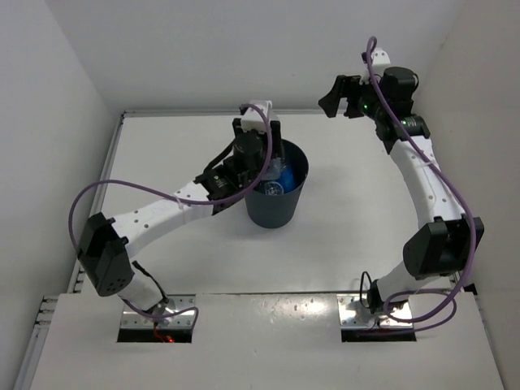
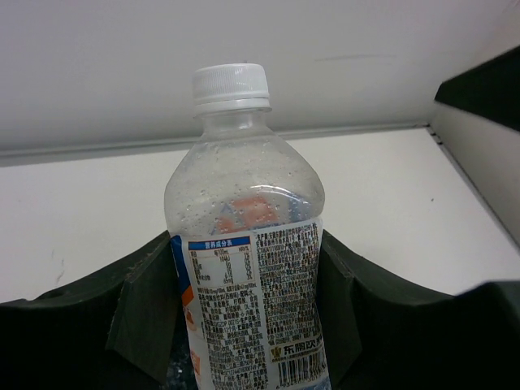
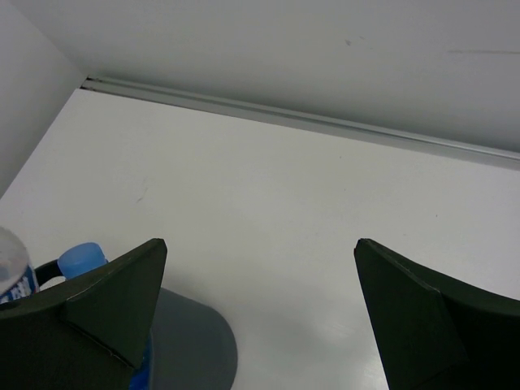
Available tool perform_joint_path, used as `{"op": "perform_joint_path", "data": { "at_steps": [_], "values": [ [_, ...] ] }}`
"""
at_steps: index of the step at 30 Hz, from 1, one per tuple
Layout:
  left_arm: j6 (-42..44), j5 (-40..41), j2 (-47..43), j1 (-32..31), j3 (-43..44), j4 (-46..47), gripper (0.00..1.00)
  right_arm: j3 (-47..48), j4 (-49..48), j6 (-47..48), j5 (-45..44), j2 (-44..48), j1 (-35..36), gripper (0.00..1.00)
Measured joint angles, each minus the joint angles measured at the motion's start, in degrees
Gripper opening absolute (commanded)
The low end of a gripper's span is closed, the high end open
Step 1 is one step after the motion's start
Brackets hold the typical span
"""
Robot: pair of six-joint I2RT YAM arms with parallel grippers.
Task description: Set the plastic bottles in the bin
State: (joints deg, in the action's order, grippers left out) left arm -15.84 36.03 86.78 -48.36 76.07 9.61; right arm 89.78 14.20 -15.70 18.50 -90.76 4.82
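Note:
My left gripper (image 2: 248,309) is shut on a clear plastic bottle (image 2: 244,236) with a white cap and a white printed label, held upright between the fingers. In the top view this gripper (image 1: 262,150) hangs over the far left rim of the dark grey-blue bin (image 1: 286,207), with the bottle (image 1: 268,166) reaching down into the opening. Bottles with blue on them (image 1: 282,177) lie inside the bin. My right gripper (image 1: 344,96) is open and empty, raised at the far right. In its wrist view (image 3: 260,276) the bin's rim (image 3: 195,345) and a blue cap (image 3: 81,258) show at lower left.
White walls close in the table at the back and both sides. A grey ledge (image 3: 325,123) runs along the foot of the back wall. The right arm's elbow (image 1: 439,244) stands at the right side of the table.

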Motion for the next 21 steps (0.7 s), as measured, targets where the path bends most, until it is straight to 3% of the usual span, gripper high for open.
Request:
{"op": "perform_joint_path", "data": {
  "at_steps": [13,21],
  "values": [
    [-0.8,4.2,0.7,-2.1,-5.8,2.3,0.88,-0.1,0.1,0.0,0.2,0.0,-0.6,1.00],
    [-1.4,5.7,1.0,-2.2,-6.6,1.6,0.93,-0.1,0.2,-0.1,0.9,0.0,-0.7,1.00]
  ]
}}
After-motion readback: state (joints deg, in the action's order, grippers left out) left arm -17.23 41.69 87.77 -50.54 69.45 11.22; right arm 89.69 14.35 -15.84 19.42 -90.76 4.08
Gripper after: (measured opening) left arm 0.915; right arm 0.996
